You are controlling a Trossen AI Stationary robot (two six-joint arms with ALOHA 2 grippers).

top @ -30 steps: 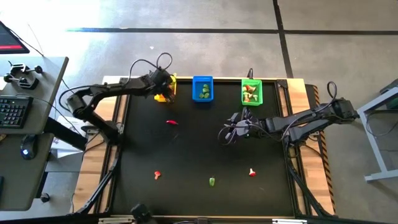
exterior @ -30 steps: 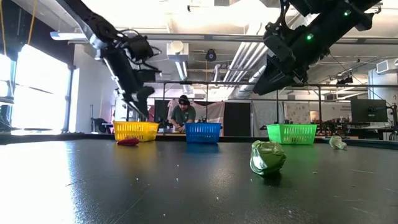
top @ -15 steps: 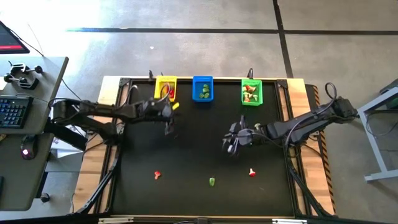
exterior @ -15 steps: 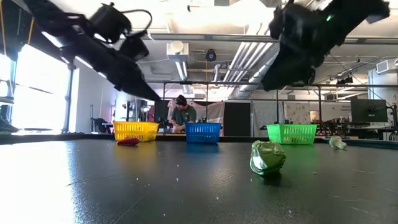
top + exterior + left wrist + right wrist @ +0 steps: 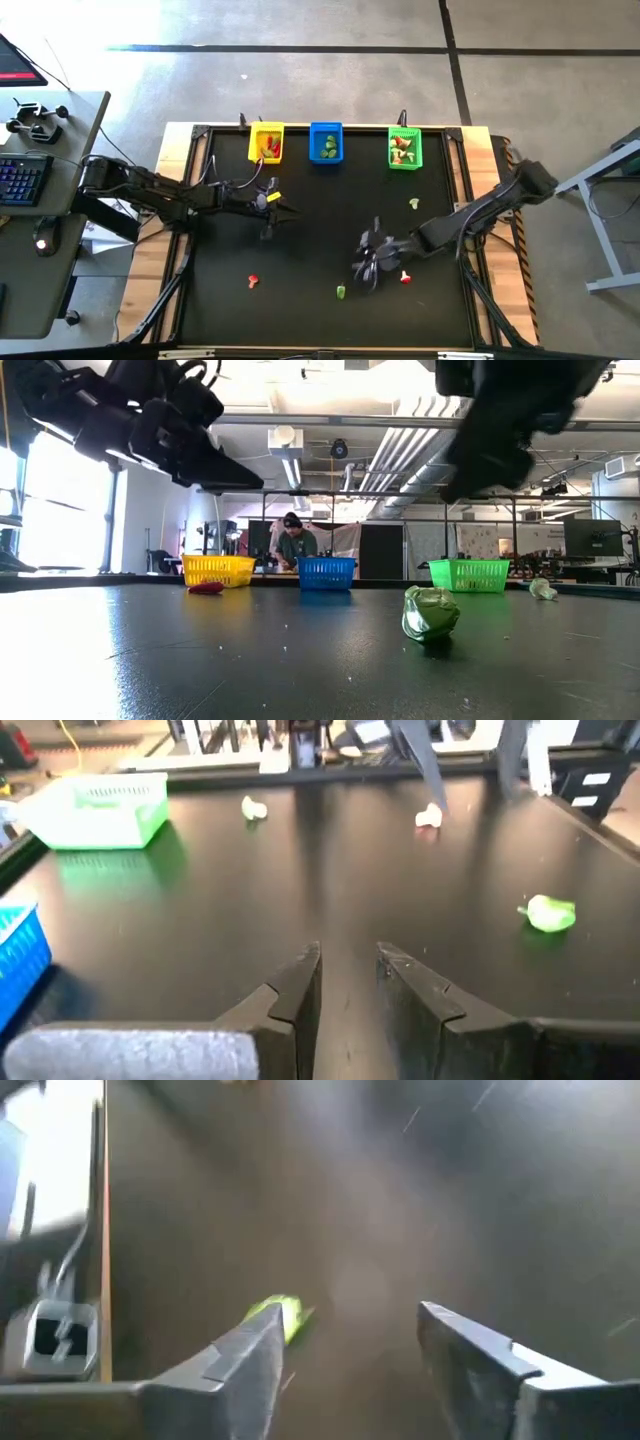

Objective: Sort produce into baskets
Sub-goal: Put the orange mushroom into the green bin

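Right tool (image 5: 366, 268) near green piece (image 5: 341, 292)

three baskets in a row along the far table edge: yellow basket (image 5: 266, 143) with red chillies inside, blue basket (image 5: 326, 143) with green pieces, green basket (image 5: 404, 148) with white-and-red pieces. loose on the black mat: green piece (image 5: 341, 292) near the front edge, crumpled-looking in the low view; red-and-white mushroom (image 5: 253, 281) front left; white-and-red mushroom (image 5: 405, 277) front right; pale green piece (image 5: 414, 204) below the green basket; a red chilli (image 5: 206, 588) by the yellow basket.
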